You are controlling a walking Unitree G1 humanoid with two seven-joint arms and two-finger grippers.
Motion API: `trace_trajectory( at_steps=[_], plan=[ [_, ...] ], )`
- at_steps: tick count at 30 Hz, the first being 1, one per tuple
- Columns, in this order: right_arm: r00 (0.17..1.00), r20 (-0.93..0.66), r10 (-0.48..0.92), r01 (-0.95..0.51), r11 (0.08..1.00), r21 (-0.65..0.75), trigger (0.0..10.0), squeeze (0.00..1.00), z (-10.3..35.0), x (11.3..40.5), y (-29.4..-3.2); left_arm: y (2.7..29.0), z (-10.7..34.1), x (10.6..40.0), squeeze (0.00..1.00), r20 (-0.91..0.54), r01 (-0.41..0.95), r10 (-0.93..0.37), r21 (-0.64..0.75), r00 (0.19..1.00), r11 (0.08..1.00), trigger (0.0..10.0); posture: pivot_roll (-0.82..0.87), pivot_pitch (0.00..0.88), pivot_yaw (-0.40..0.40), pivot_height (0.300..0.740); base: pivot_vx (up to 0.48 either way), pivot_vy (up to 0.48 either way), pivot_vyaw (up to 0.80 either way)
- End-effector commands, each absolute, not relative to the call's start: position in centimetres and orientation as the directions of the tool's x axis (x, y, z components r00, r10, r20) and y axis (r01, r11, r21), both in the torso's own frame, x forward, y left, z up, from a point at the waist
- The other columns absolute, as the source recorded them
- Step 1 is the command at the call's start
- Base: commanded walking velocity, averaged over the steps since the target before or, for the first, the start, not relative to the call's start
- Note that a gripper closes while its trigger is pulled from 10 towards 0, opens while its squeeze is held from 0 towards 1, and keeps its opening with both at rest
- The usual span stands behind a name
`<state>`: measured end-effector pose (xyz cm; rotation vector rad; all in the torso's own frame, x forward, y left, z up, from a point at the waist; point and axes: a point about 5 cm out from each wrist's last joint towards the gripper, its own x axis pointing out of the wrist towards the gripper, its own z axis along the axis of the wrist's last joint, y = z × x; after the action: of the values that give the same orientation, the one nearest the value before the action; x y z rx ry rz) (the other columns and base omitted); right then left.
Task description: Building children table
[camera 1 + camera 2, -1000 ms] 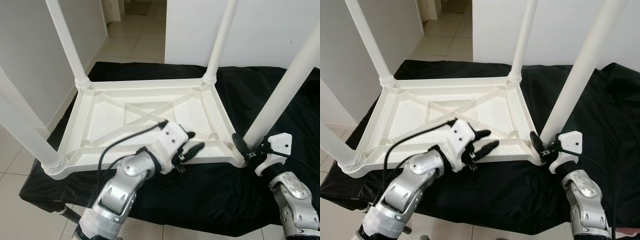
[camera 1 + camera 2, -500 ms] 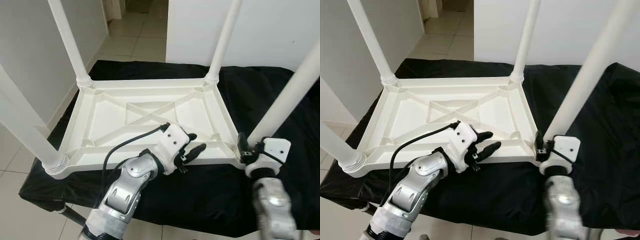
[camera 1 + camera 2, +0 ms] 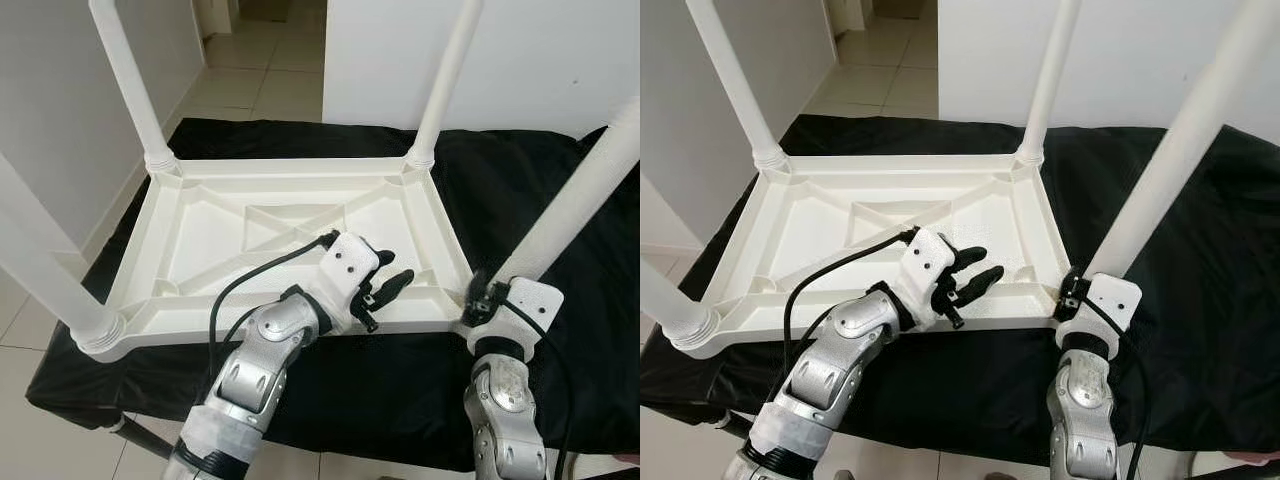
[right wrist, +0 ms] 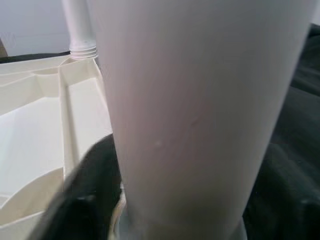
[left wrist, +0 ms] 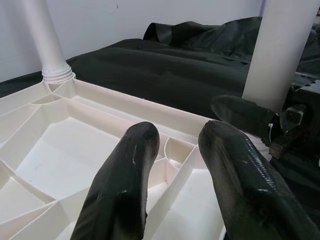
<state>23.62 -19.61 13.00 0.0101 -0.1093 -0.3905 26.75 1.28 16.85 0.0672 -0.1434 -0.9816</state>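
Table leg [image 3: 572, 205] clasped by right pincer [image 3: 478, 296]

You see two shiny silver arms made of rounded metal parts, with darker bands at the joints. A black cable [image 3: 262, 272] loops along the left arm to a white block with small holes, and the left gripper [image 3: 385, 285] has two long, smooth black fingers [image 5: 122, 185]. The right gripper [image 3: 480, 295] wears the same white block.
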Motion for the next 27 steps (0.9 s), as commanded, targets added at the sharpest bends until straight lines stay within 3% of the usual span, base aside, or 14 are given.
trace_trajectory(
  at_steps=[1, 4, 5, 6, 11, 14, 20, 21, 22, 23, 24, 27],
  plan=[
    [0.924, 0.112, -0.366, 0.365, 0.93, 0.037, 10.0, 1.0, 13.0, 23.6, -19.8, 1.7, 16.6, 27.5, 0.0, 0.095, 0.701, -0.707, 0.089, 0.701, 0.708, 10.0, -0.15, 0.015, 0.0, 0.74, 0.0, 0.0, 0.0],
    [0.941, 0.131, -0.313, 0.312, 0.95, 0.03, 10.0, 1.0, 13.5, 23.8, -20.1, 1.7, 16.5, 27.4, 0.0, 0.088, 0.71, -0.717, 0.099, 0.691, 0.697, 10.0, -0.14, 0.014, -0.002, 0.74, 0.0, 0.0, 0.0],
    [0.959, 0.146, -0.243, 0.244, 0.97, 0.013, 10.0, 0.15, 13.9, 24.0, -20.6, 1.8, 16.4, 27.3, 0.0, 0.082, 0.716, -0.725, 0.109, 0.684, 0.689, 10.0, -0.14, 0.011, -0.002, 0.74, 0.0, 0.0, 0.0],
    [0.969, 0.165, -0.185, 0.189, 0.982, -0.008, 10.0, 0.0, 14.2, 24.1, -21.0, 1.8, 16.4, 27.2, 0.0, 0.075, 0.722, -0.73, 0.109, 0.679, 0.683, 10.0, -0.14, 0.01, -0.002, 0.74, 0.0, 0.0, 0.0],
    [0.98, 0.178, -0.085, 0.094, 0.995, -0.043, 10.0, 0.0, 14.6, 24.4, -21.8, 1.8, 16.3, 27.0, 0.0, 0.063, 0.74, -0.749, 0.116, 0.66, 0.662, 10.0, -0.14, 0.006, 0.001, 0.74, 0.0, 0.0, 0.0],
    [0.973, 0.128, 0.191, -0.181, 0.98, -0.086, 10.0, 0.0, 14.6, 25.5, -22.3, 1.5, 16.0, 25.7, 0.0, 0.014, 0.811, -0.82, 0.139, 0.572, 0.568, 10.0, -0.14, 0.0, 0.004, 0.74, 0.0, 0.0, 0.0],
    [0.93, 0.066, 0.362, -0.354, 0.929, -0.106, 10.0, 0.0, 14.4, 26.1, -22.4, 1.5, 15.7, 25.4, 0.0, -0.02, 0.832, -0.838, 0.134, 0.545, 0.538, 10.0, -0.13, 0.0, 0.002, 0.74, 0.0, 0.0, 0.0],
    [0.918, 0.042, 0.394, -0.387, 0.914, -0.12, 5.5, 0.0, 14.2, 26.3, -22.4, 1.5, 15.7, 25.4, 0.0, -0.021, 0.832, -0.838, 0.134, 0.546, 0.539, 10.0, -0.12, 0.0, 0.001, 0.74, 0.0, 0.0, 0.0],
    [0.918, 0.042, 0.394, -0.387, 0.914, -0.12, 5.5, 0.0, 14.2, 26.3, -22.4, 1.5, 15.7, 25.4, 0.0, -0.021, 0.832, -0.838, 0.134, 0.546, 0.539, 10.0, -0.12, 0.0, 0.001, 0.74, 0.0, 0.0, 0.0],
    [0.908, 0.029, 0.417, -0.411, 0.903, -0.123, 3.3, 0.0, 14.1, 26.4, -22.4, 1.5, 15.8, 25.4, 0.0, -0.021, 0.831, -0.837, 0.138, 0.547, 0.54, 10.0, -0.12, 0.0, 0.001, 0.74, 0.0, 0.0, 0.0],
    [0.903, 0.022, 0.43, -0.424, 0.897, -0.121, 0.1, 0.0, 14.0, 26.5, -22.5, 1.5, 15.9, 25.4, 0.0, -0.02, 0.828, -0.835, 0.144, 0.549, 0.541, 10.0, -0.12, 0.0, 0.001, 0.74, 0.0, 0.0, 0.0],
    [0.899, 0.013, 0.438, -0.434, 0.893, -0.121, 0.0, 0.0, 13.8, 26.6, -22.8, 1.5, 15.9, 25.4, 0.0, -0.023, 0.827, -0.834, 0.147, 0.552, 0.543, 10.0, -0.12, 0.0, -0.001, 0.74, 0.0, 0.0, 0.0]
  ],
)
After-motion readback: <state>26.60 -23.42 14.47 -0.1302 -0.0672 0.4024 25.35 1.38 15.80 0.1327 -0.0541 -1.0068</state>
